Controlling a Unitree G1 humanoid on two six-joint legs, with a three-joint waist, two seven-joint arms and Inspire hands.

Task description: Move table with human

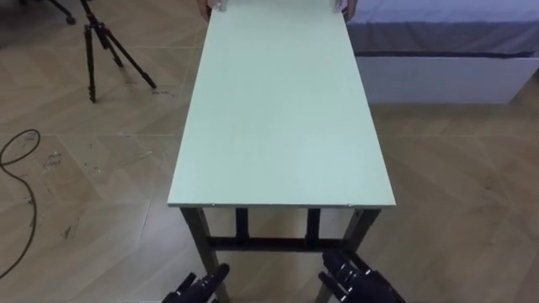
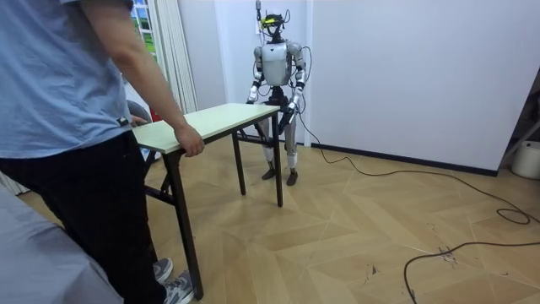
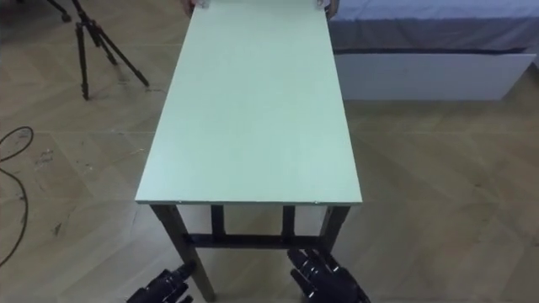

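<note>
A long table with a pale green top (image 1: pixel 282 109) and dark legs stands lengthwise before me on the wooden floor. I stand at its near short end, by the white wall in the room view. Both my hands hang below that edge and apart from it. The left hand (image 1: pixel 200 286) is at the near left leg and the right hand (image 1: pixel 354 276) at the near right leg, fingers relaxed, holding nothing. At the far end a person grips the edge with both hands (image 1: pixel 347 10) (image 2: pixel 190 142).
A black tripod (image 1: pixel 101 42) stands on the floor left of the table. A bed with a white base (image 1: pixel 446 71) lies along its far right. A dark cable (image 1: pixel 17 168) loops over the floor at the left.
</note>
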